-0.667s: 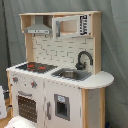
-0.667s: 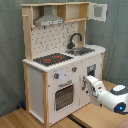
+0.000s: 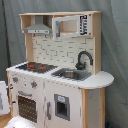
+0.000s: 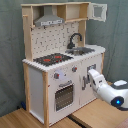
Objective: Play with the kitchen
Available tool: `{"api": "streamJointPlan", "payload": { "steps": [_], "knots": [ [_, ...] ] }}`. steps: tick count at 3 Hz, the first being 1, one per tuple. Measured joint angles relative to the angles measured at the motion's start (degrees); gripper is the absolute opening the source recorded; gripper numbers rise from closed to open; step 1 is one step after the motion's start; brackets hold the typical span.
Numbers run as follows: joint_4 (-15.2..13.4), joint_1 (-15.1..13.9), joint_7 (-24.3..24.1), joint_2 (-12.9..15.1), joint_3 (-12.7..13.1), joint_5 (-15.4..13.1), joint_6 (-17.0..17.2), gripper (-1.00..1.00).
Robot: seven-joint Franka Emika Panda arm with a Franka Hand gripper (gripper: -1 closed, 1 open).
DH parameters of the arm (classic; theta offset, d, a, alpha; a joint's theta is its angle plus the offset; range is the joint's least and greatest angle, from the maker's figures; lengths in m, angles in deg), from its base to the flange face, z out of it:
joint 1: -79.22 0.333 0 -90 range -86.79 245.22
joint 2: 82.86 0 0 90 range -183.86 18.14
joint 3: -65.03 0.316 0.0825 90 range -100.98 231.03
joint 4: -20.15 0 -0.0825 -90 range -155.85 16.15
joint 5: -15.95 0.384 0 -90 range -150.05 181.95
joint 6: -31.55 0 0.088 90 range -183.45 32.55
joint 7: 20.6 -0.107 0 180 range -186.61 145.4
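Toy kitchen (image 3: 57,75) standing upright in both exterior views, filling most of each frame, white body with light-wood edges, grey curtain (image 3: 115,45) hanging behind. In second exterior view, kitchen (image 4: 60,65) sitting on wooden floor boards (image 4: 95,115).

Black-red stove top (image 3: 36,66) lying on counter toward first exterior view's left, metal sink (image 3: 71,74) sitting just beside it toward first exterior view's right, black faucet (image 3: 83,59) arching over sink's back edge. Grey hood (image 3: 38,29) hanging above stove under top shelf. Small upper cabinet door (image 3: 70,26) showing beside hood, looking swung partly open. Pegboard back panel (image 3: 57,50) spanning between counter and shelf. Oven door (image 3: 27,107) sitting shut below stove, knobs (image 3: 34,84) showing above it. Rounded counter extension (image 3: 100,80) sticking out at sink end.

In second exterior view, order the same: stove top (image 4: 52,59) toward second exterior view's left, sink (image 4: 80,50) and faucet (image 4: 75,39) toward second exterior view's right, hood (image 4: 49,20) up top, oven door (image 4: 64,96) on front.

Arm's white body reaching in from second exterior view's lower right, gripper (image 4: 88,78) sitting right up against kitchen's front panel, beside oven door, below sink section. Touching or just short of panel: cannot tell. Jaws against white panel, open. In first exterior view, arm not appearing clearly.
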Motion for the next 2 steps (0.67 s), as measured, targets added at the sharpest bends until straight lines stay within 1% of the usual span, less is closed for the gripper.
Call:
{"api": "streamJointPlan", "payload": {
  "steps": [2],
  "knots": [
    [-2.5, 3.6, 7.9, -0.3, -7.9, -0.2, 4.7, 1.0]
  ]
}}
